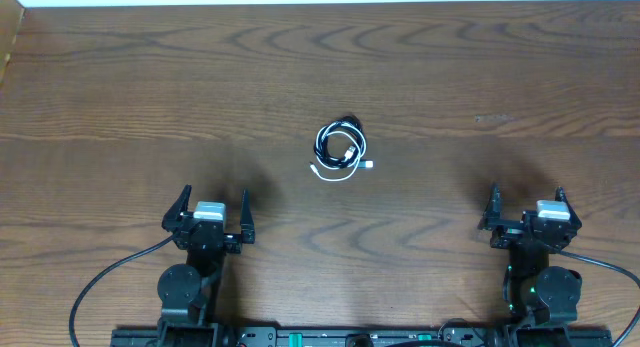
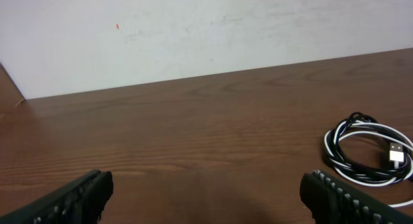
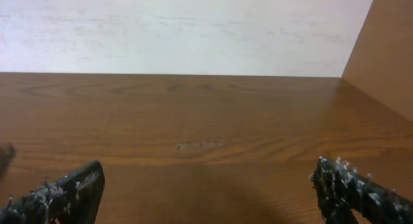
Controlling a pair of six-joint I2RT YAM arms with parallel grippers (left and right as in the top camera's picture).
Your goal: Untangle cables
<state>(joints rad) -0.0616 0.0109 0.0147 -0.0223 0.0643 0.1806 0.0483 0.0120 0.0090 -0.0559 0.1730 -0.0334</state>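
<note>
- the cables (image 1: 340,150) sit in one small coiled bundle near the middle of the table (image 1: 120,87), well apart from both arms and a bit closer to the left one
- the black cable (image 1: 329,136) and white cable (image 1: 337,173) are looped together in the same ring. from the left wrist view they run side by side around the coil, and i can't tell exactly where they cross
- a small plug (image 1: 369,166) on the white cable pokes out on the right side of the coil, and a loose white tail hangs off the near-left edge
- the left gripper (image 1: 215,197) is spread wide with nothing in it, parked at the near edge
- the right gripper (image 1: 527,197) is the same: fingers apart, empty, and its own camera shows just a blurred edge of the bundle at the far left
- handling guess: both cords look thin, light and floppy, so the whole bundle will probably slide or lift as one lump if only one cord gets pulled
- i'd pinch the white cable just behind that sticking-out plug, since it's the easiest free end to reach, and hold the black loop on the far side with the other arm
- thin cord flat on wood is easy to miss, so the fingers need to come down right onto the table
</note>
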